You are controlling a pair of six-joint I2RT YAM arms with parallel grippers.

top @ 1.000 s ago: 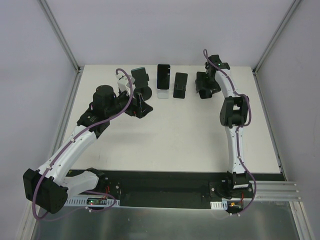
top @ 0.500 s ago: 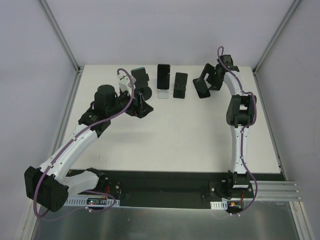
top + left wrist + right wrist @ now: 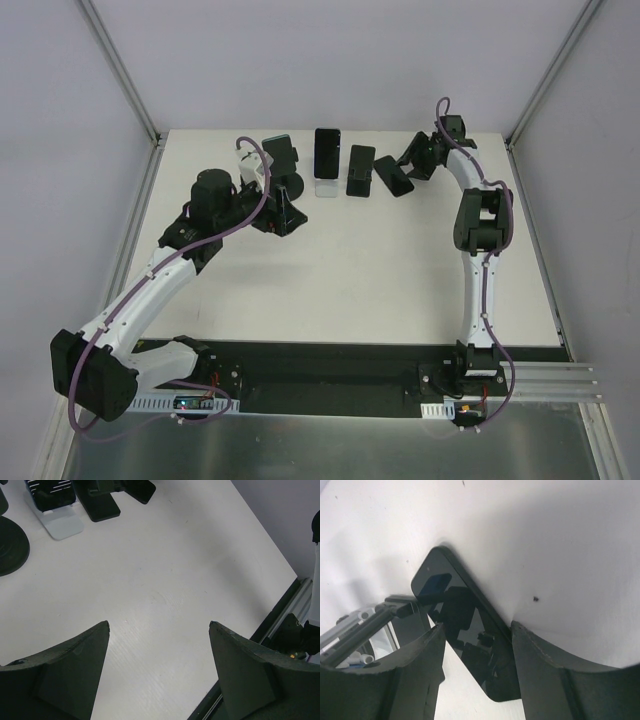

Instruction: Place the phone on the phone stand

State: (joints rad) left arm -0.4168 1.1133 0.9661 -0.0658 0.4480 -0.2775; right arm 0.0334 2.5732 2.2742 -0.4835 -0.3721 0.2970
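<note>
Your right pincer (image 3: 477,630) is part-way closed. Its fingers are drawn in against the two long edges of the phone (image 3: 457,610), gripping it across its width. The glass faces the wrist camera and the phone runs out ahead of the fingertips. From above, the phone juts out tilted from the pincer, and its free end is just beside the black phone stand (image 3: 360,171). On the far side of that stand from the pincer is a white stand (image 3: 326,185) carrying a second phone (image 3: 326,152). Your left pincer (image 3: 157,625) stands wide open with nothing between its fingers, over the white counter (image 3: 165,580).
</note>
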